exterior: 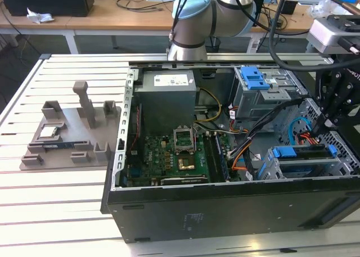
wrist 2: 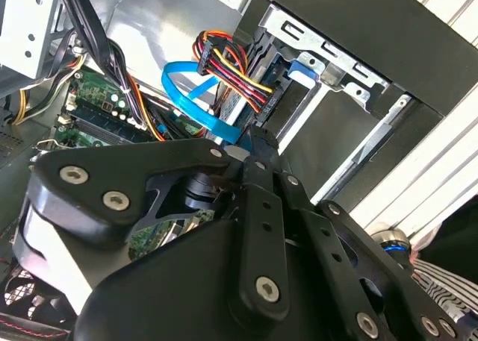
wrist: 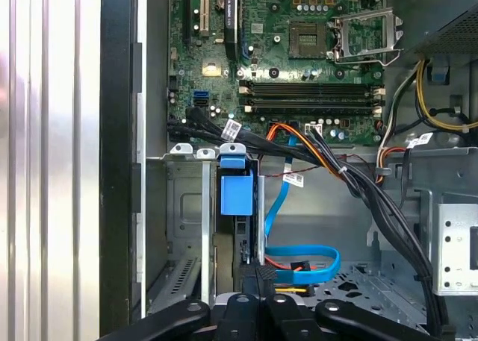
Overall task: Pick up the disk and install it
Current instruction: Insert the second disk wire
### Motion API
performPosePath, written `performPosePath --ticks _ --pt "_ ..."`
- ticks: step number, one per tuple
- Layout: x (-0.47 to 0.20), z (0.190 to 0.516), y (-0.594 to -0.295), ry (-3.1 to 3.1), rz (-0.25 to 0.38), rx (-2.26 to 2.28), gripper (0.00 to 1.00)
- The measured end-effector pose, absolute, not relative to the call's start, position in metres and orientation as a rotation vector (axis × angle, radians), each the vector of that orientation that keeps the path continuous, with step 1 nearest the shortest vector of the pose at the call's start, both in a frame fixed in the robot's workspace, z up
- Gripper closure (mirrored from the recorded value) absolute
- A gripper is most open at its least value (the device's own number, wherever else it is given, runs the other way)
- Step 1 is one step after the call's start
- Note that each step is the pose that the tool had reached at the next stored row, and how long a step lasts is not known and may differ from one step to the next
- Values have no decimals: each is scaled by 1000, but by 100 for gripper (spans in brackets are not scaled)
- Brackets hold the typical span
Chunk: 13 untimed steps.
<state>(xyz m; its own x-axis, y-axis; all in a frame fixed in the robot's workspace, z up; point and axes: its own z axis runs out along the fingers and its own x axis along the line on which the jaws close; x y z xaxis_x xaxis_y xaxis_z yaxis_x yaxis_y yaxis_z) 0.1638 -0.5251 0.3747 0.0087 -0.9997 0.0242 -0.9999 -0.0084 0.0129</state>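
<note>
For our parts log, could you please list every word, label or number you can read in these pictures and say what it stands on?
No text can be read in any view.
White sticker on the grey power supply: print too small to read.
White tags on the black cables: blurred, unreadable.
Markings on the motherboard: too small to read.
</note>
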Motion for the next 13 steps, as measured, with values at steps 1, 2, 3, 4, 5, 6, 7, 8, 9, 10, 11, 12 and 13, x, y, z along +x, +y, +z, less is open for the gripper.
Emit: performPosePath --ticks 1,2,3,4,5,6,7,8,9,10,11,12,13 --pt "164 375 -525 -2194 13 2212 90" --pt "164 375 -525 -2194 13 2212 90" --pt "164 375 -527 -2193 14 2212 90" --pt "164 374 -528 -2192 16 2211 90" --pt "164 374 -529 -2191 19 2210 90" --pt "164 372 -531 -2190 21 2209 90" --pt "163 370 -533 -2190 22 2208 90" --pt "162 366 -534 -2189 21 2208 90" --pt "162 364 -536 -2189 22 2208 90" --pt "162 364 -536 -2189 23 2207 90" --pt "161 363 -537 -2188 24 2207 90" --pt "161 362 -538 -2187 25 2207 90" --pt "161 358 -538 -2187 26 2207 90"
